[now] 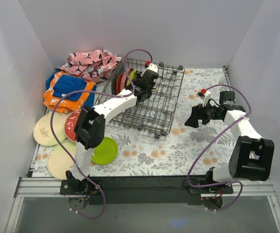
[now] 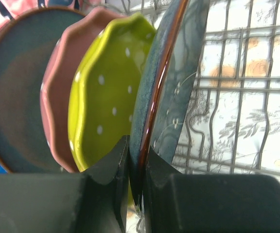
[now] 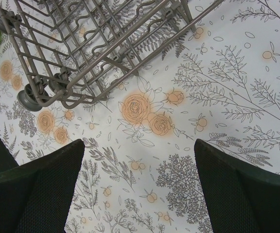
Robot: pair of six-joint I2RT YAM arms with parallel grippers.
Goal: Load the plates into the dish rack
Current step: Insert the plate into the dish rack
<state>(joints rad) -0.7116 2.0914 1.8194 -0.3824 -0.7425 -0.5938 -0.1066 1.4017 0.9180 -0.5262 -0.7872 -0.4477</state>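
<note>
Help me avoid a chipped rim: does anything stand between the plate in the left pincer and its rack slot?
Nothing visible does. The left pincer holds the blue-grey plate upright at the rack, close beside the lime plate standing there; whether they touch is unclear. The slot itself is hidden.

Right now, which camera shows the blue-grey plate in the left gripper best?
The left wrist view: the blue-grey plate stands edge-on, its brown rim pinched in the left gripper, beside the lime green dotted plate. The top view hides most of it behind that gripper. The right wrist view shows none of it.
</note>
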